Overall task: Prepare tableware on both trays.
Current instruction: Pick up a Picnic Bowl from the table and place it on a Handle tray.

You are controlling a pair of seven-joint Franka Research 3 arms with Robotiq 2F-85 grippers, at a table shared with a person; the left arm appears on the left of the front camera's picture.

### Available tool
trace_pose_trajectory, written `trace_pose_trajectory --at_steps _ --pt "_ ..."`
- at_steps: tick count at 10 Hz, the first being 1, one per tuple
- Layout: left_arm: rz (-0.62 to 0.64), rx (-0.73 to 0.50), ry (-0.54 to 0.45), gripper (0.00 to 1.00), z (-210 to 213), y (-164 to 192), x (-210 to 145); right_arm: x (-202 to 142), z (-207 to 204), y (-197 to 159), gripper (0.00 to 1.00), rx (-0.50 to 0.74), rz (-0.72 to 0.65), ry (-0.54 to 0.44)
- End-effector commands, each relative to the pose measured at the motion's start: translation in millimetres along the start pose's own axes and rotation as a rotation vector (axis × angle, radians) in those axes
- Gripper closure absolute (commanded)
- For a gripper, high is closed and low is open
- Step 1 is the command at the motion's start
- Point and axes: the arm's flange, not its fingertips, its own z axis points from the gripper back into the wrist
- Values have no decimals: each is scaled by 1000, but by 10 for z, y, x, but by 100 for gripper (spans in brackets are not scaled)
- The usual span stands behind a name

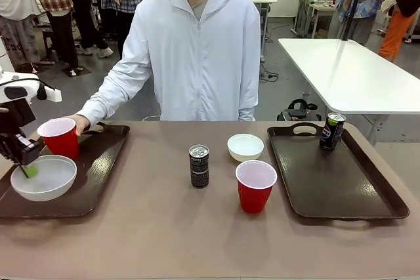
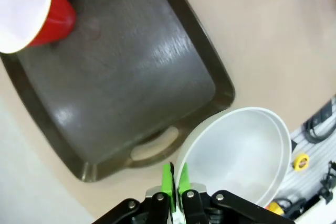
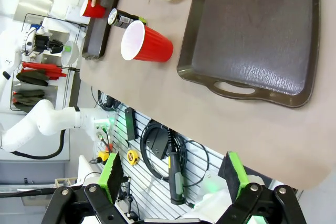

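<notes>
Lower left of the front frame: my left gripper's (image 1: 27, 170) jaws pinched the rim of a white bowl (image 1: 46, 178) over the left tray (image 1: 98, 175), near the red cup (image 1: 59, 137) that the person's hand (image 1: 80, 122) touched. My right gripper's (image 3: 172, 167) jaws stood spread wide beyond the edge of the surface (image 3: 173, 103).
</notes>
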Motion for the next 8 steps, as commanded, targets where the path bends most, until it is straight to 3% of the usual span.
trace_pose_trajectory --at_steps 1,4,5,8 --pt "23 7 17 96 -231 20 -346 10 2 14 0 23 4 -10" --pt "120 14 -15 96 -347 157 -183 10 2 14 0 23 4 -10" --pt "164 -41 -46 96 -480 252 -62 10 2 14 0 23 4 -10" --pt "243 -11 -19 96 -904 400 187 10 2 14 0 23 4 -10"
